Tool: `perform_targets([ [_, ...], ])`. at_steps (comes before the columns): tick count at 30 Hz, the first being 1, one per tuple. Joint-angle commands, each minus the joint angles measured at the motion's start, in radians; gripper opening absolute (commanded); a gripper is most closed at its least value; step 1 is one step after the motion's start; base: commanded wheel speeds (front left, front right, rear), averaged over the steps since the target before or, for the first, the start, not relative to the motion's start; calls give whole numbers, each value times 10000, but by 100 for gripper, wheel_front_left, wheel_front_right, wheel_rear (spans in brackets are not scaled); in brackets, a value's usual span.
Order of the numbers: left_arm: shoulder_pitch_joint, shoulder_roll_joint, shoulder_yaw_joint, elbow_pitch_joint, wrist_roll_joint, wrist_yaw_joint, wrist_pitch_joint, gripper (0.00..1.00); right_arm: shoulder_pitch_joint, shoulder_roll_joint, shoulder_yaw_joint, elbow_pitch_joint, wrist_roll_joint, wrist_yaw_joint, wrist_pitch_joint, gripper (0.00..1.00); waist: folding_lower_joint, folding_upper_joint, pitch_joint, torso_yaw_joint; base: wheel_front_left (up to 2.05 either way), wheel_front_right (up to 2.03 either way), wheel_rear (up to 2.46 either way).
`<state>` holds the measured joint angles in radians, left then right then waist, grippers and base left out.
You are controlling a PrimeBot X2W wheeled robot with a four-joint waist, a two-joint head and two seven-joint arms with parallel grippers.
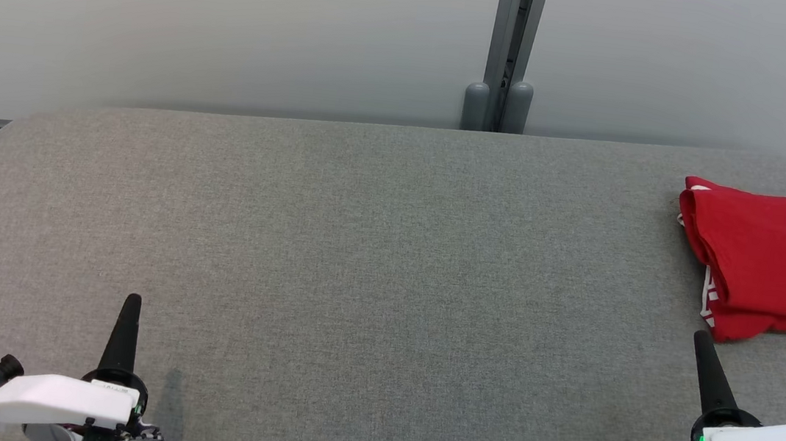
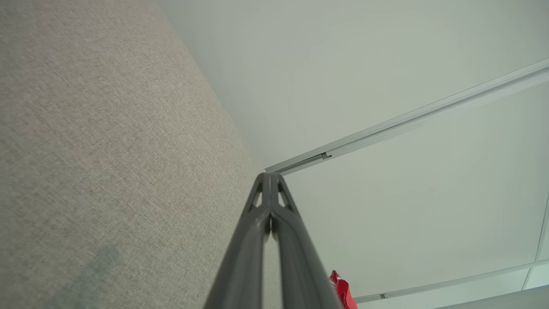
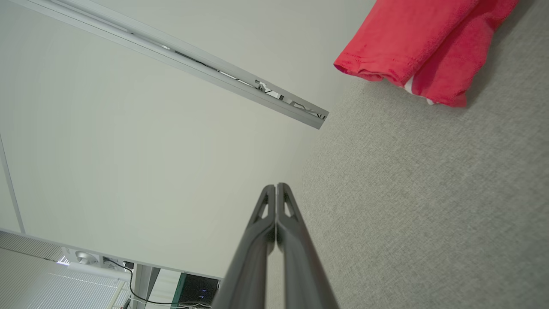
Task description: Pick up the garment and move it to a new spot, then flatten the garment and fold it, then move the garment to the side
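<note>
Plainly, from the head view, the red garment lies folded in a compact stack at the far right of the grey surface, partly running out of frame. That looks like a put-aside spot, leaving the wide middle free. The left claw sits low at the near left and the right claw at the near right, each with its fingers pressed into a single dark spike and holding nothing. The right one points up toward the garment's near corner but stays apart from it. I judge this a rest pose, with the fold and the move to the side seemingly done. In the left wrist view, the left claw is closed tip to tip over the surface, and a sliver of the garment peeks out beside its fingers, well apart. In the right wrist view, the right claw is likewise closed and empty, and the garment rests ahead on the surface, its layered edges lying neatly doubled.
</note>
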<state>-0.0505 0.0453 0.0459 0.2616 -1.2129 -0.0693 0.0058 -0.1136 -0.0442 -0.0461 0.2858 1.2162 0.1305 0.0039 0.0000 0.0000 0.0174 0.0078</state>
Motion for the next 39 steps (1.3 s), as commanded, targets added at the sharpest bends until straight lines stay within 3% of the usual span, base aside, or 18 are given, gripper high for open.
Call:
perform_targets([
  [1,-315,54,81,-113,-275,-103,59,0,-42,-93,-55,-138,284,3,90,0,0,0,-5,-2,0,0,0],
  [39,-583,67,570,-166,-3148,-525,867,0,60,-112,-551,-376,3122,4,887,0,0,0,-104,-56,0,0,0],
])
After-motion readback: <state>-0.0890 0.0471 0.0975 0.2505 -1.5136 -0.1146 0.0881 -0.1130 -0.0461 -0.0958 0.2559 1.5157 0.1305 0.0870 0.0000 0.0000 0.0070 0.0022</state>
